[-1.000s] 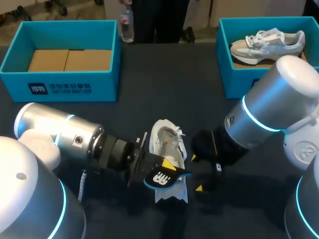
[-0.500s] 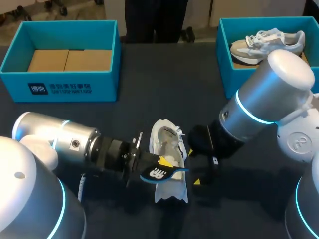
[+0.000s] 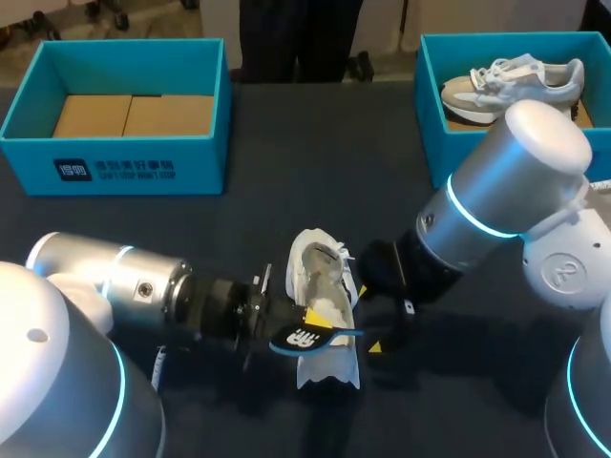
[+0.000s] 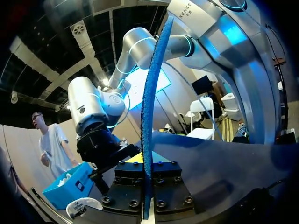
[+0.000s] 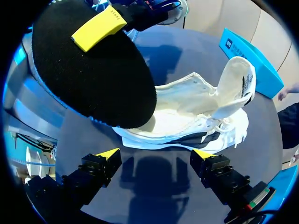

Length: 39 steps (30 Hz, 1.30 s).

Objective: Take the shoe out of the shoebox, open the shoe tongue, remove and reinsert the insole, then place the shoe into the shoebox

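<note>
Across the dark table, two silver arms flank a white shoe. The left arm enters from the near left and the right arm from the right. A teal left shoebox stands at the far left, lined with brown cardboard. A matching right shoebox at the far right holds a second shoe, pale with white laces.

The shoe sits outside both boxes at the table's near middle, between the two grippers. The right wrist view shows its tongue lifted clear of the opening. The insole, blue-edged with a black underside, hangs over the shoe's near end; whether it touches the shoe cannot be told.

The left gripper has its fingers pressed together on the insole from both sides. Its wrist view shows the insole edge-on, rising from between the finger blocks. The right gripper is spread wide with nothing in its grasp, low over the table just to the right of the shoe, its yellow tips apart.
</note>
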Each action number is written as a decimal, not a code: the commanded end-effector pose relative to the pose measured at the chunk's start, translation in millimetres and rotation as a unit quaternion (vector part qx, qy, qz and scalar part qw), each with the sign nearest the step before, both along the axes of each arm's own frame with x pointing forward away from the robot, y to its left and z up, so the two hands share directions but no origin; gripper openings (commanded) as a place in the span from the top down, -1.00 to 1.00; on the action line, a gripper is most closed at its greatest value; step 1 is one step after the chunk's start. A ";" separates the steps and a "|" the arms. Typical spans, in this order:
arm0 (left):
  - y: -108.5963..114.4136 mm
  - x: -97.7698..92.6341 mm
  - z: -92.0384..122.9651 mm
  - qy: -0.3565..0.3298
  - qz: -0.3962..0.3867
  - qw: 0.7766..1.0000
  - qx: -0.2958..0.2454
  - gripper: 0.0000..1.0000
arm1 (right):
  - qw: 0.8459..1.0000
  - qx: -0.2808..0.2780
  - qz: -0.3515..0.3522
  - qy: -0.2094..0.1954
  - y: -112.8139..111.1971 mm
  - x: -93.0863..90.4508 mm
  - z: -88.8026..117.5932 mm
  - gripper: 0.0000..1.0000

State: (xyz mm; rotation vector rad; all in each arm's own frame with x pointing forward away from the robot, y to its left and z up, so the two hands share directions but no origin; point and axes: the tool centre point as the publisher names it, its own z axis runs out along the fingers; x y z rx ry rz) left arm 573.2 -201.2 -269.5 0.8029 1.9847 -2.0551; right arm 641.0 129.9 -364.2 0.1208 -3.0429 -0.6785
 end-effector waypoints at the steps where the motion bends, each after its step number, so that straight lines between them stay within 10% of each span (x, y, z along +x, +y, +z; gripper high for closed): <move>1: -3.8 -2.0 -1.2 -0.008 0.006 1.000 0.000 1.00 | 1.000 -0.001 -0.001 -0.001 2.1 -0.2 -1.8 -1.00; 39: 1.5 21.6 -30.3 -0.005 0.047 0.999 0.008 1.00 | 1.000 -0.001 -0.001 -0.001 2.1 -0.2 -1.8 -1.00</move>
